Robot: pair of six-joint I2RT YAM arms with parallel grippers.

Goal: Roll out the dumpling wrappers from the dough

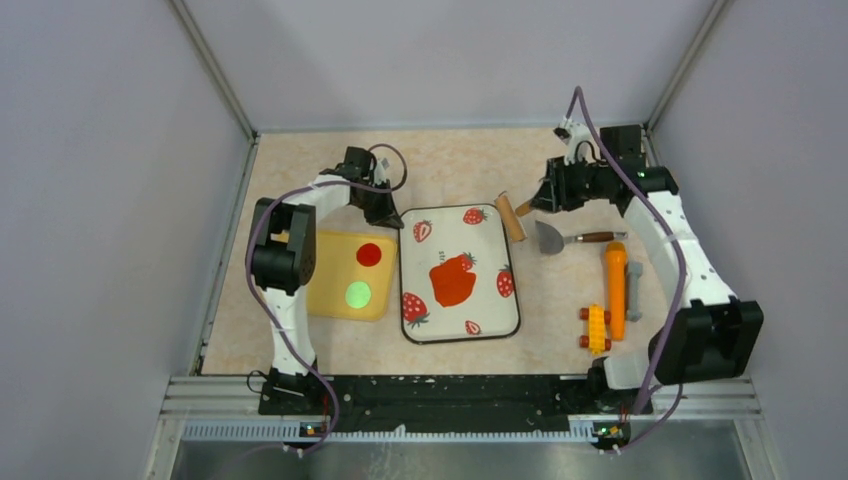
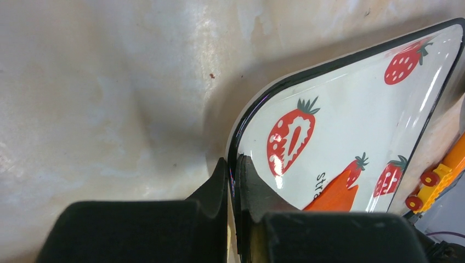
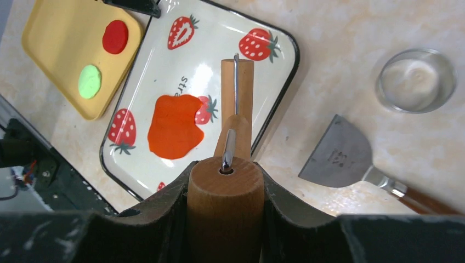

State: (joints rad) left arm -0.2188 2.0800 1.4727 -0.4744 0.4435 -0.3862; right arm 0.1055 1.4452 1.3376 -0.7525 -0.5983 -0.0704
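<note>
Now strawberry tray (image 1: 452,226) holds dough (image 1: 452,282); yellow tray (image 1: 335,272), two wrappers (image 1: 369,254).

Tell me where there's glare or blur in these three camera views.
Top view: even, soft light, everything sharp. Left wrist view: white glare streaks on the tray, the close fingers dark and soft. Right wrist view: a glare patch on the tray just beyond the dough.

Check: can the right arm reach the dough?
Probably yes. Right gripper holds the roller at the tray's right rim; the dough lies bare mid-tray, left gripper pinching the far-left corner, clear of it.
</note>
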